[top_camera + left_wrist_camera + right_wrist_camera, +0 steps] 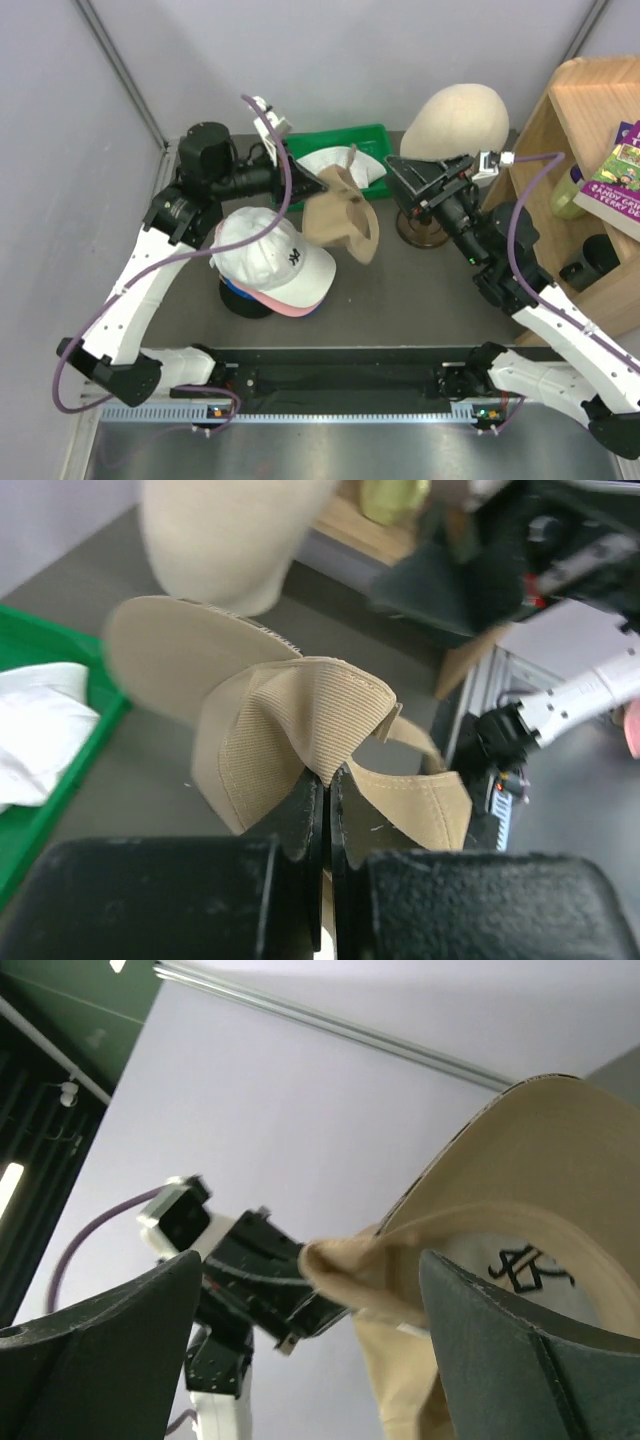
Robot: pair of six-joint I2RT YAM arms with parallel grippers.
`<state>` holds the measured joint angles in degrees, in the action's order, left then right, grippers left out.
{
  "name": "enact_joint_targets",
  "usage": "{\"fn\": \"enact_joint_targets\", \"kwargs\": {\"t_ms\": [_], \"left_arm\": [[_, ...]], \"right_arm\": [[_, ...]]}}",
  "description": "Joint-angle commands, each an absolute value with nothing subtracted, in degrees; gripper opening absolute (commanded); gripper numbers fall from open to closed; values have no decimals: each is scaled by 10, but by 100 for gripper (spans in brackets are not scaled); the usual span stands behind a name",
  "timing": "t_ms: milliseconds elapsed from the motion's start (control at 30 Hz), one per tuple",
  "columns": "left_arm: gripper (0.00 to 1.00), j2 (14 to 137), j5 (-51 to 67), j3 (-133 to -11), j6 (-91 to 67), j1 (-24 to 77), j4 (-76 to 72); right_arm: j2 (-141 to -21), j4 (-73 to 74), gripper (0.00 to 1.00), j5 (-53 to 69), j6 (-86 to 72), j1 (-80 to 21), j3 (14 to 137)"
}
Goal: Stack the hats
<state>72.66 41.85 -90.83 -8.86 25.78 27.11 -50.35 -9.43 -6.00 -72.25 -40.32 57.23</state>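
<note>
In the top view the left gripper (322,186) is in the middle of the frame, and its fingers are pressed together on a fold of the tan cap (343,218). The left wrist view shows the same: the two black fingers (300,820) pinch the ribbed cloth of this cap, and its brim points to the upper left of that frame. The tan cap hangs in the air above the table (420,290), just right of the white cap (272,260). The white cap lies on top of a pile at centre left. Under it shows the brim of a pink cap (290,307), and lower a bit of a blue cap (232,290). The right gripper (408,185) is right of the tan cap and apart from it, its fingers spread wide. Behind it, at the upper right, stands the cream head (458,118). A green tray (365,140) is at the top centre.
</note>
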Motion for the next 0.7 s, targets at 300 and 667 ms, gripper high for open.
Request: {"fn": "enact_joint_targets", "kwargs": {"t_ms": [300, 667], "left_arm": [[0, 678, 385, -936, 13, 380, 433], [0, 715, 262, -962, 103, 514, 520]], "right_arm": [[-433, -2, 89, -19, -864, -401, 458], [-437, 79, 89, 33, -867, -402, 438]]}}
